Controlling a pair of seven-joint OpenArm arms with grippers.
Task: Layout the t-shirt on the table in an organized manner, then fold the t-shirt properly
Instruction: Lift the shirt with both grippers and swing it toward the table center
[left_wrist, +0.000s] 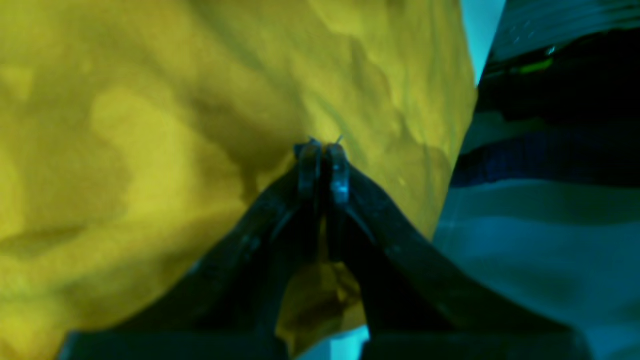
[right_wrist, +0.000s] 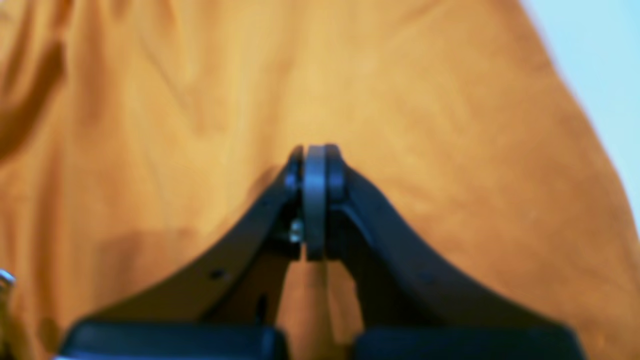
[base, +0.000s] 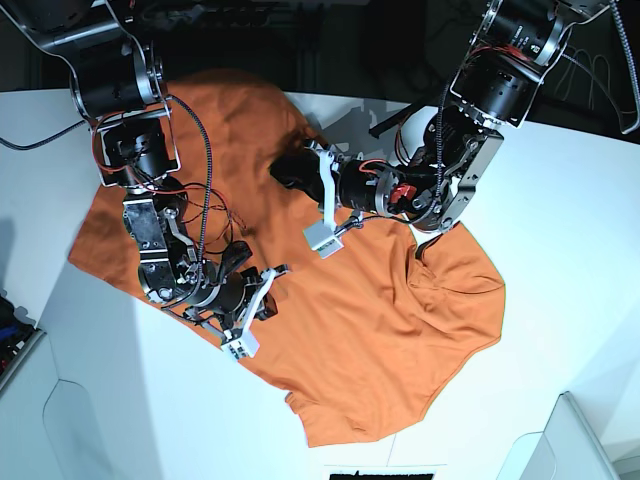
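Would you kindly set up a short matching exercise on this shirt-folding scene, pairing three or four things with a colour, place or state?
Column one:
1. t-shirt
2. table
3. left gripper
4. right gripper

Column two:
A. white, lying under the garment
B. orange, spread out and wrinkled
C. shut, on the left side of the base view
D. shut, on the right side of the base view

Pairs: 1-B, 2-A, 3-D, 4-C

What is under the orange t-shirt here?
The white table shows around the t-shirt on most sides. Whatever lies directly beneath the cloth is covered.
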